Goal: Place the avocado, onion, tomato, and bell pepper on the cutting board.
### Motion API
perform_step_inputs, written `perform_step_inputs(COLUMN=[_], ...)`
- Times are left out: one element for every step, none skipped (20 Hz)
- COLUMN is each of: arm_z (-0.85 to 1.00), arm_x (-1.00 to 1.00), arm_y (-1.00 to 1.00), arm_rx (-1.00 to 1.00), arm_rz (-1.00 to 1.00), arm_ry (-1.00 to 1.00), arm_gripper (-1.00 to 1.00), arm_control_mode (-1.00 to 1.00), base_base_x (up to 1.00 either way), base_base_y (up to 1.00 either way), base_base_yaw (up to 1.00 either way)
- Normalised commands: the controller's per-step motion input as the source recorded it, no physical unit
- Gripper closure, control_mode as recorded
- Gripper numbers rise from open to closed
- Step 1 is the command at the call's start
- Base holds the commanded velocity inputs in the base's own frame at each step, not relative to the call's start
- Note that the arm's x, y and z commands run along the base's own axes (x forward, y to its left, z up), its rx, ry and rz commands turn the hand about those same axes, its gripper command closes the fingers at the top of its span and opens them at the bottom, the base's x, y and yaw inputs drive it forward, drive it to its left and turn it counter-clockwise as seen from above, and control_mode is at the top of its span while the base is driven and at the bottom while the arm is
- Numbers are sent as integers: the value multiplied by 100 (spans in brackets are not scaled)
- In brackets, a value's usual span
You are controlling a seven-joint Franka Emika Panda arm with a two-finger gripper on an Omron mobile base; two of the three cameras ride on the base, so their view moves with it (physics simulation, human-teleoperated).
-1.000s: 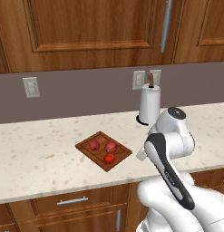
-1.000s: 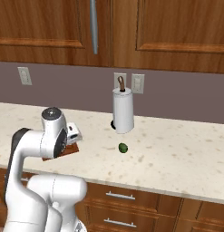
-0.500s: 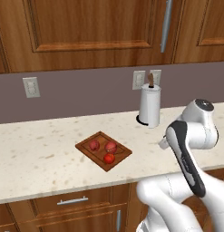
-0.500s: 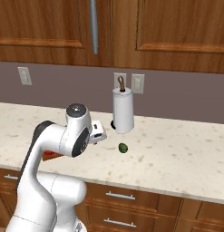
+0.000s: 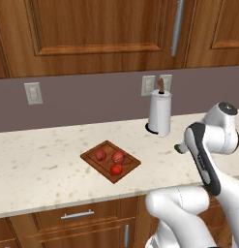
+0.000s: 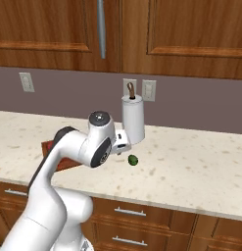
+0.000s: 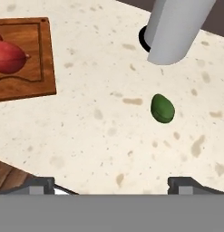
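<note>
The left base view gives the cutting board [image 5: 111, 161] whole: a reddish-brown square set cornerwise on the speckled counter [image 5: 38, 169], carrying three red items. The tomato [image 5: 116, 169], small, glossy and orange-red, sits nearest the counter's front edge; a duller crimson lump [image 5: 100, 155] and a pinkish-red ball [image 5: 118, 157] lie behind it. The arm covers most of the avocado [image 5: 178, 148] here, leaving a green sliver at its edge.

The right base view shows the avocado [image 6: 133, 159] in full: small, dark green, oval, lying on bare counter in front of the paper towel roll [image 6: 133, 118], well apart from the board, of which a corner [image 6: 58, 158] pokes out behind the arm.

The hand view looks down on the avocado [image 7: 162, 108], matte and egg-shaped, near the roll's base [image 7: 176, 28]. The gripper [image 7: 112, 183] has its fingertips [image 7: 41, 183] spread wide at the bottom corners, holding nothing, above the counter and clear of the fruit.
</note>
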Motion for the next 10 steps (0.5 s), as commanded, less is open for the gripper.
perform_step_inputs(arm_z=[0,0,-1,-2,-4,-4,-4,-4,-5,-6], arm_x=[60,59,66,67,75,76,71,68,63,55], arm_y=[-17,-18,-16,-17,-22,-23,-27,-30,-37,-40], arm_rx=[0,0,0,0,0,0,0,0,0,0], arm_rz=[0,0,0,0,0,0,0,0,-1,-1], arm_ry=[3,3,7,7,10,12,13,14,16,17], arm_gripper=[-100,-100,-100,-100,-100,-100,-100,-100,-100,-100], arm_control_mode=[-100,-100,-100,-100,-100,-100,-100,-100,-100,-100], base_base_x=[0,0,0,0,0,0,0,0,0,0], base_base_y=[0,0,0,0,0,0,0,0,0,0], base_base_yaw=[0,0,0,0,0,0,0,0,0,0])
